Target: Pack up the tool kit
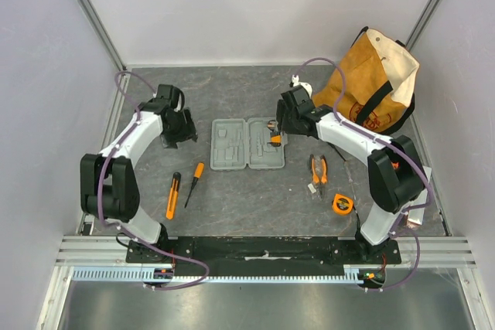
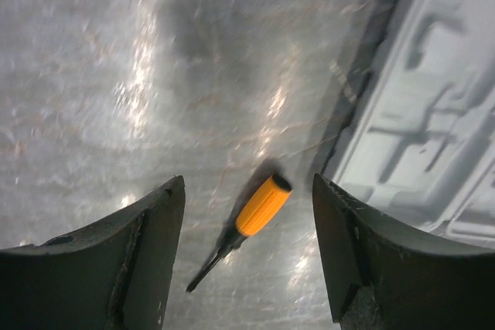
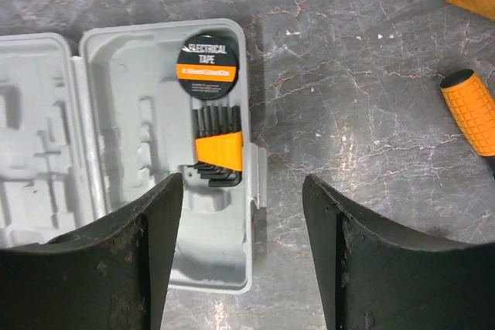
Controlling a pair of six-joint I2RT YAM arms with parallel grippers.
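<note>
The tool kit case (image 1: 247,144) lies open at the middle of the surface (image 1: 255,206). In its right half sit a tape roll (image 3: 206,66) and, just nearer, a hex key set (image 3: 218,151), both under the right pincer (image 1: 274,134). Left of the case and nearer the arms lie a screwdriver (image 1: 195,182) and, to its left, a knife (image 1: 172,195), with the left pincer (image 1: 182,134) behind them. Right of the case lie the pliers (image 1: 318,173), with the tape measure (image 1: 342,204) nearer and further right, and a bag (image 1: 375,83) stands in the far right corner.
</note>
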